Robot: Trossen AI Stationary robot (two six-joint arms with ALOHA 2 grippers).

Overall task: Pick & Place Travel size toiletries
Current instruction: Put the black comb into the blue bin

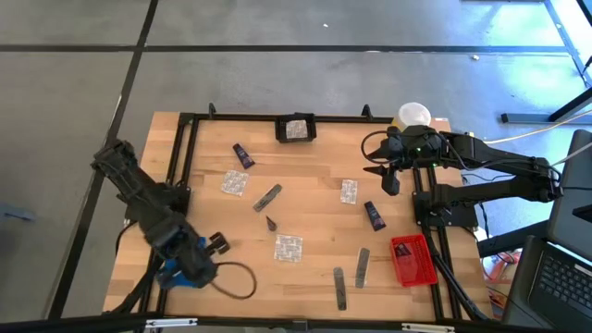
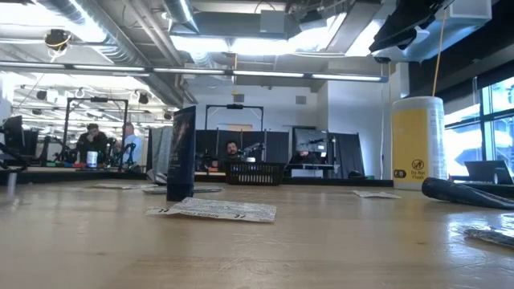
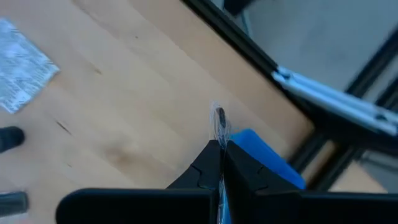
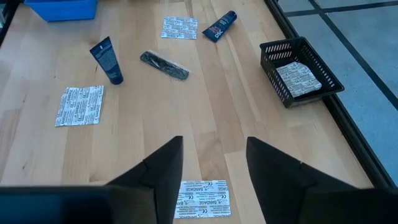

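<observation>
Silvery foil sachet [image 4: 200, 199] is lying on the tabletop [image 1: 314, 222] at about two o'clock, just under the right jaws [image 4: 214, 177], which are standing open. The left jaws [image 3: 221, 158] are pinched shut at seven o'clock over the blue tray [image 3: 264, 155], holding something thin and clear that I cannot identify. The flat sachet could be slipping away if the fingers are scraping the wood.

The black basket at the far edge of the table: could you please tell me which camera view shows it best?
The right wrist view: the black basket fills it large, mesh walls distinct, a foil sachet lying inside. The high view shows the basket small from above. The low view shows it side-on, far off, contents hidden. The left wrist view misses it.
</observation>
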